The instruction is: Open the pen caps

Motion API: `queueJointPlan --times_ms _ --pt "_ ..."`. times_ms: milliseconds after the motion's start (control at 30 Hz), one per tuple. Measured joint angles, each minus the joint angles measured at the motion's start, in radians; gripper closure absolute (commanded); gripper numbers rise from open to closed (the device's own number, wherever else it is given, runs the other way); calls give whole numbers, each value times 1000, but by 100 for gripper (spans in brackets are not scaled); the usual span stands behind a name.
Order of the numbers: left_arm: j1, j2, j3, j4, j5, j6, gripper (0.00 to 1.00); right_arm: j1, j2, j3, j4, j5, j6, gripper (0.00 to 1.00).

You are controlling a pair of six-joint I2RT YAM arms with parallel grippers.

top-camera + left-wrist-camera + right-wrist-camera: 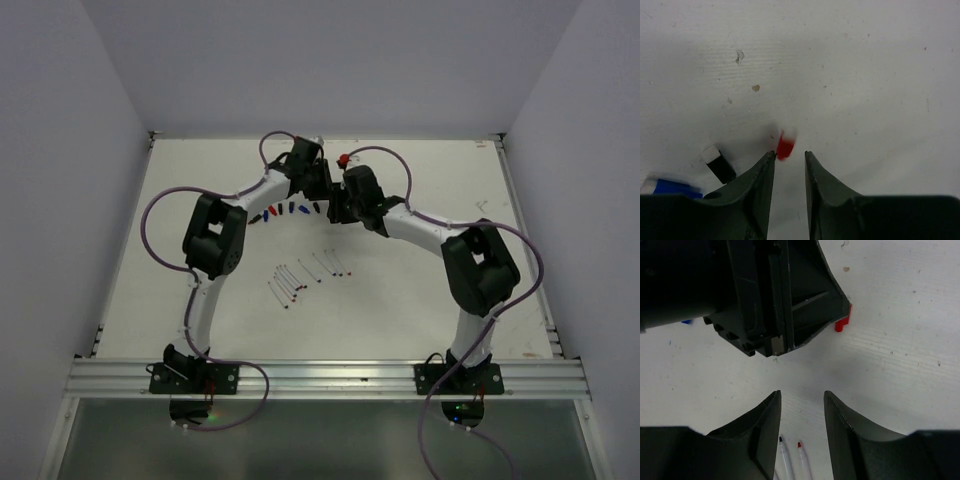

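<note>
Before the left tool point(790, 153), a blurred stubby red cap point(785, 147).

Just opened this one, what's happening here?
Both arms meet over the far middle of the table. The left hand stands open with a blurred red cap just beyond one fingertip, not gripped. The right hand is open and empty, facing it. Other caps sit in a row nearby; uncapped pens lie closer in.

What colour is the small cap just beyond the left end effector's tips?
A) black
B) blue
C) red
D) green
C: the left wrist view shows a red cap just beyond the tips of the left end effector, while a black cap and a blue cap sit off to one side.
</note>
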Motion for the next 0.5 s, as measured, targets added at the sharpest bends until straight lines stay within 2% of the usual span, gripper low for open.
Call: queueJointPlan --times_ms 300,500 --pt "4 34 -9 -4 0 0 61 -43 49 -6 43 -26 128 57" --pt "10 7 -74 25 2 0 60 -124 49 -39 64 -41 170 57"
